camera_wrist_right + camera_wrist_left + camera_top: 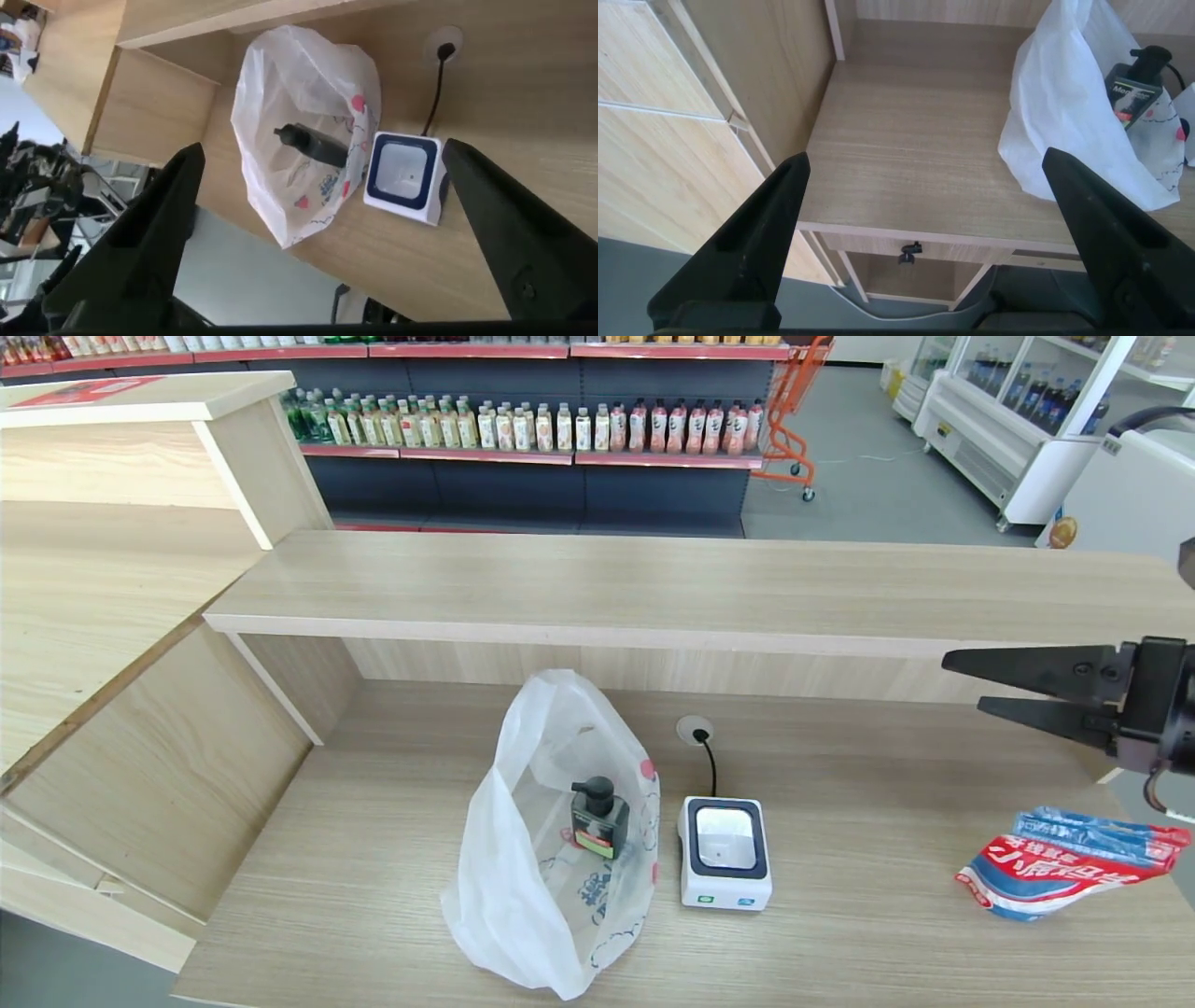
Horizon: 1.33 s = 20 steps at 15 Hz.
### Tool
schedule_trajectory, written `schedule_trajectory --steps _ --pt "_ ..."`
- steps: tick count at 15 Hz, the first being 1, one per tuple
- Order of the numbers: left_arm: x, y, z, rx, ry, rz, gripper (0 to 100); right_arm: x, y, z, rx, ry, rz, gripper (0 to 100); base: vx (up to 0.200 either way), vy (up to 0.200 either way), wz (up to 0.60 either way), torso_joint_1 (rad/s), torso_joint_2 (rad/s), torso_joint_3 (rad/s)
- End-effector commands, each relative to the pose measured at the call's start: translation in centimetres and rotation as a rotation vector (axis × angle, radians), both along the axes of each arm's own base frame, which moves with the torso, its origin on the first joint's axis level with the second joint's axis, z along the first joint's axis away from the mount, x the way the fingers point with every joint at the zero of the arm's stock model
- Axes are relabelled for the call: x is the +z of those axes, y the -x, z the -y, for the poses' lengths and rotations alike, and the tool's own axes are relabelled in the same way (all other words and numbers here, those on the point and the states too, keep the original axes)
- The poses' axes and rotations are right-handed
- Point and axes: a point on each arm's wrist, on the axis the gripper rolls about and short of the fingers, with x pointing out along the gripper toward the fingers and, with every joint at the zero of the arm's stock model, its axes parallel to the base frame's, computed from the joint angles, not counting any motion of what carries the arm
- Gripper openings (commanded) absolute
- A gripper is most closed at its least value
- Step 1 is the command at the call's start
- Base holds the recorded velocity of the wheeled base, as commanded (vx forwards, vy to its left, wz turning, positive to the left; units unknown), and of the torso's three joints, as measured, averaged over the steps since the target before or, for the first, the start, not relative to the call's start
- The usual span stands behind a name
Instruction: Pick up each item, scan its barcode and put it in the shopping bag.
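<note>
From the head view, take the scanner as your marker: it lies face up on the counter, its cable running back to a hole in the top, so a barcode has to be shown to its window from above. The shopping bag stands just beside the scanner on the robot's left, touching or nearly touching it, mouth gaping toward you, which keeps the drop after a scan short. A dark pump bottle already stands upright inside the bag. The one item left out is the red and blue snack packet, lying flat well apart from the scanner on the robot's right, near the counter's edge. Your right gripper hangs up and to the right of the scanner, above and behind the packet, its jaws parted and holding nothing, so I judge the packet is its next pick. In the left wrist view, the left gripper has its jaws spread wide and empty; it appears to sit off the counter's front edge on the far side of the bag from the scanner, clear of the work. In the right wrist view, you look down between widely spread, empty jaws at the bag with the bottle standing in it and the scanner just beside it.
</note>
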Motion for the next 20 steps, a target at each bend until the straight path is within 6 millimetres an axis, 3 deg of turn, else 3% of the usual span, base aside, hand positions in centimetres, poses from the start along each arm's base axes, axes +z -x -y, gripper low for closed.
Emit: schedule_trajectory --steps 1,3,11,16,20 --pt "0.0 0.0 0.0 0.000 0.000 -0.002 100 0.8 1.5 0.7 -0.033 -0.004 0.037 100 0.000 0.000 0.00 0.000 0.00 0.000" --pt "0.0 0.0 0.0 0.000 0.003 -0.002 100 0.6 1.7 1.3 -0.066 -0.001 0.011 100 0.000 0.000 0.00 0.000 0.00 0.000" --pt "0.0 0.0 0.0 -0.001 0.000 -0.002 100 -0.3 0.6 3.8 -0.262 -0.044 -0.104 100 -0.200 -0.200 0.00 -0.001 0.00 0.002" --pt "0.0 0.0 0.0 0.000 0.000 -0.003 100 -0.5 -0.6 5.6 -0.377 -0.121 -0.172 100 0.000 -0.080 0.00 0.004 0.00 0.001" --pt "0.0 0.0 0.0 0.000 -0.001 -0.002 100 -1.8 -2.8 6.7 -0.665 -0.185 -0.378 100 0.000 -0.200 0.00 0.009 0.00 0.003"
